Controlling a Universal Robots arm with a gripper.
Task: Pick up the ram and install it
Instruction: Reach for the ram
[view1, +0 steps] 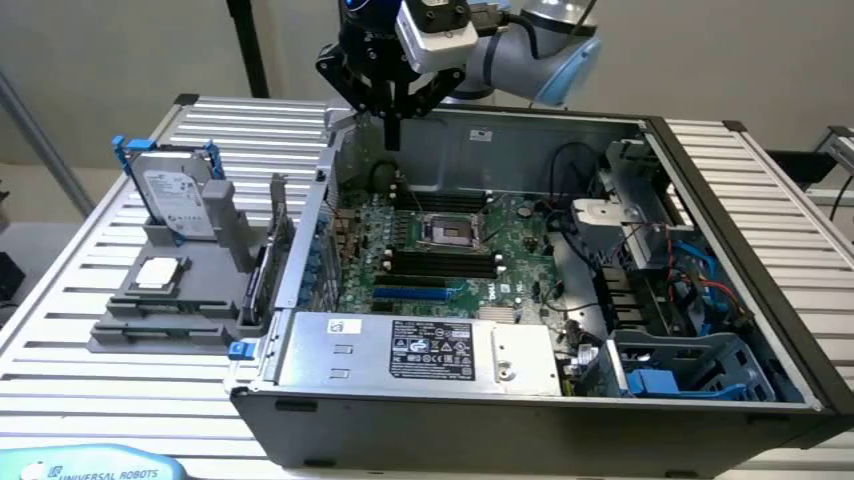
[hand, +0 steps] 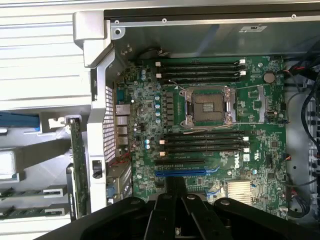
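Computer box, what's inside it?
A green motherboard with an empty processor socket, black slots, a silver power supply and cables. What lies under the power supply is covered.

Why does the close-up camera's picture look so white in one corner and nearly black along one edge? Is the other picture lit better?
Wrist view: the slatted table is washed out to near white, the fingers sit as a dark, unlit mass, and the motherboard is evenly lit. Exterior view: soft, even light, with only a mild sheen on the silver power supply.
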